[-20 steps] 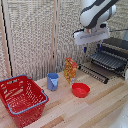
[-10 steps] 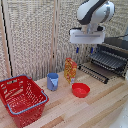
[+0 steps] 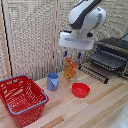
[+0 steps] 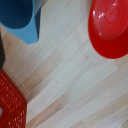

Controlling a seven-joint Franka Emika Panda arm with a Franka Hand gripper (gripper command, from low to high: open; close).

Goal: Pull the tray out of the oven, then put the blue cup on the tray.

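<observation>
exterior: gripper (image 3: 72,52) hangs over mid-worktop (image 3: 105,102), jaws are open | blue cup (image 3: 53,81) on the wood between red basket (image 3: 22,98) and red bowl (image 3: 80,90) | oven (image 3: 113,55) at far right edge, door down, tray (image 3: 109,60) inside || wrist: blue cup (image 4: 21,19), red bowl (image 4: 111,26) well apart, basket corner (image 4: 10,106)

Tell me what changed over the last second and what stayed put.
The arm carried the gripper away from the oven toward the exterior view's left; it now hangs above the blue cup and red bowl, holding nothing. The cup, bowl, red basket and oven stayed put.
</observation>
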